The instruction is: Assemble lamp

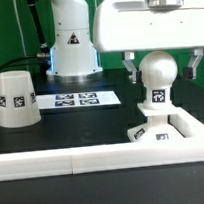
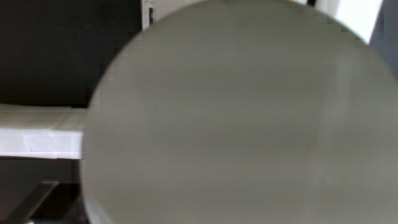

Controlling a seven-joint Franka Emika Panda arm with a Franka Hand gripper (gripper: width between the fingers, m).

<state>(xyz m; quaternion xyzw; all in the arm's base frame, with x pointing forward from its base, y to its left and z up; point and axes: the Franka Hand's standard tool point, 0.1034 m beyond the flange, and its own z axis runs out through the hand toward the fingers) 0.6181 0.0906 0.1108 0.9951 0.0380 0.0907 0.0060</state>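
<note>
The ball-shaped bulb (image 1: 158, 73) stands upright on its neck on the flat square base (image 1: 183, 129) at the exterior view's right, near the front rail. My gripper (image 1: 162, 65) hangs over it, open, with one finger (image 1: 131, 65) on each side of the ball and a small gap to it. In the wrist view the bulb (image 2: 231, 120) fills almost the whole picture as a blurred grey oval, and one of my fingers shows at the lower left edge. The cone shade (image 1: 17, 97) stands alone on the table at the exterior view's left.
The marker board (image 1: 78, 98) lies flat mid-table in front of the arm's pedestal (image 1: 73, 47). A white rail (image 1: 85, 160) runs along the table's front edge; it also shows in the wrist view (image 2: 36, 132).
</note>
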